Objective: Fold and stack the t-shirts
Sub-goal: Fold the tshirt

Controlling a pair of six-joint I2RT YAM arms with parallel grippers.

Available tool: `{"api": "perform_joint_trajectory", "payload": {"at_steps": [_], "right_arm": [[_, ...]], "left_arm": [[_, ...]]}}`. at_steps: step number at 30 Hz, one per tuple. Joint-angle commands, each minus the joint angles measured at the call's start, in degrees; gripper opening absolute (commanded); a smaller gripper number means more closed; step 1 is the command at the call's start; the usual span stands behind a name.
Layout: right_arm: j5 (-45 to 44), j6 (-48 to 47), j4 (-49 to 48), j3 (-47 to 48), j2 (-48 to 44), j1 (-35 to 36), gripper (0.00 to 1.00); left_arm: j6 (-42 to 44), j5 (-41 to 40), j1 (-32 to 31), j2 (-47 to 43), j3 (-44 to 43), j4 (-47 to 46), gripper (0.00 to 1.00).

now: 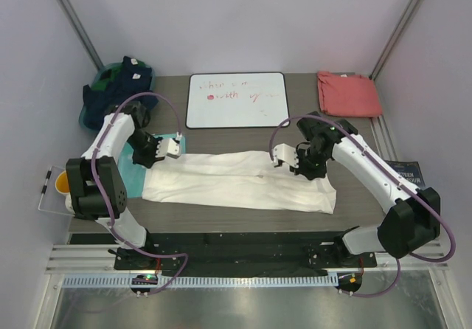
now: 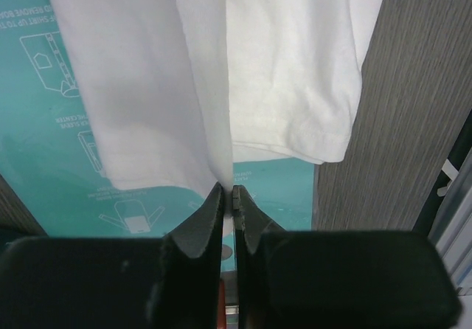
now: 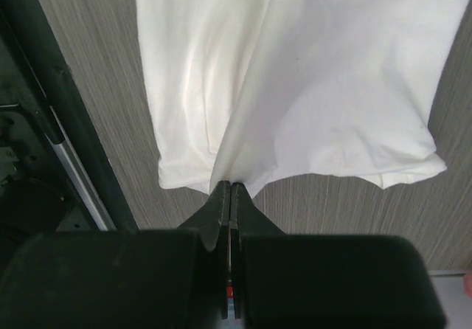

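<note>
**Pinched cream-white t-shirt (image 1: 236,181) at two points on its far edge**

Found left fingers (image 2: 219,200) all but together, only a thin slit between the tips, clamped on a fold of the white cloth. Saw that fold drawn into a ridge running straight up from the tips in the left wrist view. Noted a hemmed sleeve edge just right of the ridge, lying over the teal board (image 2: 44,159) with its printed diagrams.

Found right fingers (image 3: 225,196) pressed fully together, clamped on a fold of the same shirt. Saw cloth fanning out from the tips, its hem resting on the grey wood-grain surface (image 3: 88,63).

From the top view, logged the shirt as a long band laid left to right across the middle of the surface. Placed its left end on the teal board and its right end on bare wood. Placed the left grip at the far left corner of the band, the right grip on the far edge right of centre.

Logged salmon-red t-shirt (image 1: 348,94) lying flat at the far right corner, well apart from the white one. Spotted whiteboard (image 1: 236,100) with red scribbles just left of it. Spotted a dark blue-green bundle (image 1: 118,89) at the far left corner.
</note>
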State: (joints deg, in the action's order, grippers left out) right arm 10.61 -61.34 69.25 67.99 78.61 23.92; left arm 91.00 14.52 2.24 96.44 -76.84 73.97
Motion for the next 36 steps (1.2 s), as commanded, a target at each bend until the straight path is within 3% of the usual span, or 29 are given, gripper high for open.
{"api": "perform_joint_trajectory", "payload": {"at_steps": [1, 9, 18, 19, 20, 23, 25, 31, 36], "right_arm": [[0.2, -0.71, 1.5, -1.19, -0.12, 3.67, 0.01], [-0.94, -1.24, 2.73, -3.3, 1.11, 8.68, 0.01], [-2.61, -2.29, 4.75, -6.2, 0.4, 9.74, 0.02], [-2.87, -2.29, 5.01, -6.46, 0.49, 9.83, 0.05], [-3.14, -2.38, 5.8, -6.64, 0.49, 10.09, 0.21], [-3.58, -3.61, 6.51, -7.34, 0.23, 10.18, 0.41], [-3.75, -4.22, 6.51, -8.04, -0.21, 10.18, 0.47], [-5.95, -0.02, -1.2, -8.83, -0.04, 9.83, 0.5], [-0.96, 4.65, -11.49, -6.29, 5.23, 6.49, 0.49]], "left_arm": [[1.72, -0.73, -0.57, -0.47, 0.72, -0.06, 0.09], [2.07, -2.92, -0.83, -0.2, 3.18, -1.73, 0.16], [2.95, -5.21, -0.83, -0.47, 6.26, -4.36, 0.15], [2.78, -5.38, -0.92, -0.47, 6.26, -4.45, 0.16], [2.69, -5.3, -0.83, -0.38, 6.26, -4.98, 0.22], [2.17, -5.38, -0.83, -0.47, 5.82, -6.82, 0.43], [1.73, -5.38, -0.83, 0.06, 5.12, -7.61, 0.44], [-1.44, -4.15, -0.83, 2.43, 1.87, -10.33, 0.45], [-3.55, -3.01, -1.01, 4.36, 0.38, -14.29, 0.45]]}}
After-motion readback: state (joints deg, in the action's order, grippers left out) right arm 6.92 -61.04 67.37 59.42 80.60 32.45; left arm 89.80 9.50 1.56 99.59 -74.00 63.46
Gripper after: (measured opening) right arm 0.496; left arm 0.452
